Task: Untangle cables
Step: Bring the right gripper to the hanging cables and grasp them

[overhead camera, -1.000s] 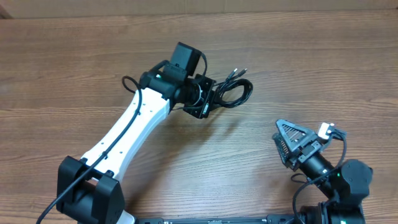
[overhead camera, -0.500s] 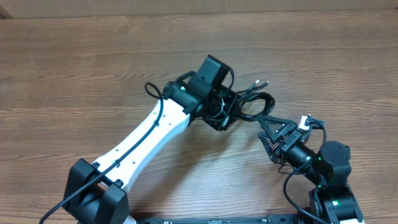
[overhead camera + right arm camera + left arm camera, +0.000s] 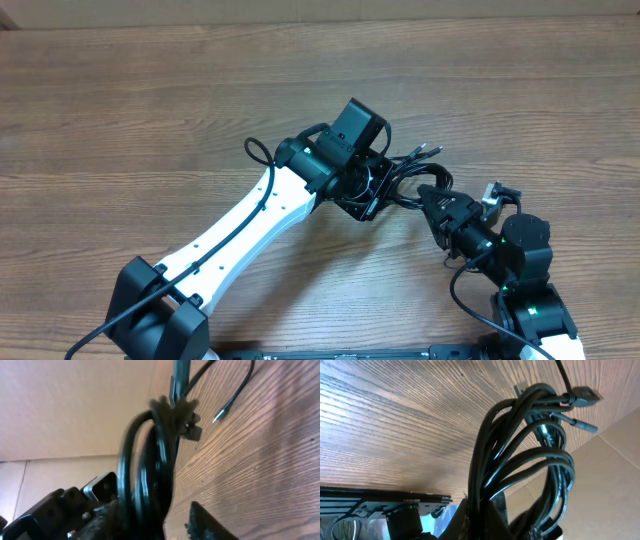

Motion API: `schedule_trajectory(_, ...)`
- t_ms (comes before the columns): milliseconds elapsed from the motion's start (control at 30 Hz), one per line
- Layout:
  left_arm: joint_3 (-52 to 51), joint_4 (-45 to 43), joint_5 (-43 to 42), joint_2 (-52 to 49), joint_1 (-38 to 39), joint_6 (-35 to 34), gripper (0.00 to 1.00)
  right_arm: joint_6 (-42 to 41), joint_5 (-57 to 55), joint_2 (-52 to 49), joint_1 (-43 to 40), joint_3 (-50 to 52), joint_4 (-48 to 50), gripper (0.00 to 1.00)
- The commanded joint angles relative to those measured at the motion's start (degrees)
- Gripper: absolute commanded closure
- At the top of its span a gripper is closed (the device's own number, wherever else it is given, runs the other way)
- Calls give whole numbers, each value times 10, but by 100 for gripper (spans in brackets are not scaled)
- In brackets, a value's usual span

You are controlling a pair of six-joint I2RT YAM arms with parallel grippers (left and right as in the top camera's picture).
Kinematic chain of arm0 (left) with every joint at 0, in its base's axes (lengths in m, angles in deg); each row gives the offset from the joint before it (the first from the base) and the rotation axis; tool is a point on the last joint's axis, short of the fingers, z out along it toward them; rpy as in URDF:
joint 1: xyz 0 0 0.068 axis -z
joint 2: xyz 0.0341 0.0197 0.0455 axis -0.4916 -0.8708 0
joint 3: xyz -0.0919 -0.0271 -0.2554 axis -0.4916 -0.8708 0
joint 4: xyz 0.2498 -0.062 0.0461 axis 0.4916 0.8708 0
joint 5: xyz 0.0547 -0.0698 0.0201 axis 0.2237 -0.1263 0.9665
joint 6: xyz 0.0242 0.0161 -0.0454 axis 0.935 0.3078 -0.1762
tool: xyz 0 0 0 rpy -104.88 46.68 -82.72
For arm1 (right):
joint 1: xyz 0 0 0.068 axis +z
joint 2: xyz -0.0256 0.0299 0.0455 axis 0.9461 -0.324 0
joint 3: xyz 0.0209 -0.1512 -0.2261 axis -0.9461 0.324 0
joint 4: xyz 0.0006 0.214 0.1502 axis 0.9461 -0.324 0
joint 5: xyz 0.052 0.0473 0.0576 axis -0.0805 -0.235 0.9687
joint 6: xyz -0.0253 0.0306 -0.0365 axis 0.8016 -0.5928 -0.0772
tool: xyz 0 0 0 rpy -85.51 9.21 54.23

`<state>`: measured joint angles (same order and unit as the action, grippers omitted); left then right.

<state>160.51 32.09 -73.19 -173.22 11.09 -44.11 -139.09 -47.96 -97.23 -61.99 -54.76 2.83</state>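
Pinching the cables with the left tool, pressed together on the lower part of the black bundle; seen best in the left wrist view, with several loops rising from between its jaws. Held up off the desk, probably to let the loops hang free and to offer them to the other arm. Reaching in with the right tool just beside the left tool, on the side away from the white arm, half spread around the bundle. Judged as an attempt to take some strands and draw them away from the rest. Apparently not pinching yet, with bare wood showing between the bundle and 1 finger, though very blurred there. Sticking out beyond the left tool, 2 or 3 plug ends, at least 1 with a thin pointed tip. Impossible to count the cords or to follow which loop crosses which. Covered by the bundle, the fingertips of the left tool; cut off at the picture edge, the lower part of both tools in the wrist views.
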Motion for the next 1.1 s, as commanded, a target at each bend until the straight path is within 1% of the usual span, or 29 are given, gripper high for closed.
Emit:
schedule_trajectory(0, 12, -3, -1, 12, 4, -6, 96, 5, -14, -2, 3, -9, 0, 65)
schedule_trajectory(67, 12, -3, -1, 12, 4, -6, 96, 5, -14, -2, 3, -9, -1, 69)
schedule_trajectory(167, 12, -3, -1, 12, 4, -6, 96, 5, -14, -2, 3, -9, -1, 78)
schedule_trajectory(233, 12, -3, -1, 12, 4, -6, 96, 5, -14, -2, 3, -9, -1, 80)
schedule_trajectory(400, 12, -3, -7, 12, 2, -5, 96, 15, -14, -2, 3, -9, -11, 81)
schedule_trajectory(500, 12, -7, -25, 12, -2, -3, 96, 30, -14, -2, 3, -9, -11, 81)
schedule_trajectory(733, 12, -9, -65, 12, -16, 5, 96, 31, -14, -2, 3, -9, -10, 81)
schedule_trajectory(1000, 12, -10, -92, 12, -21, 37, 96, 31, -25, -2, 3, -9, -10, 80)
schedule_trajectory(1067, 12, -10, -92, 12, -21, 47, 96, 31, -25, -2, 3, -9, -10, 76)
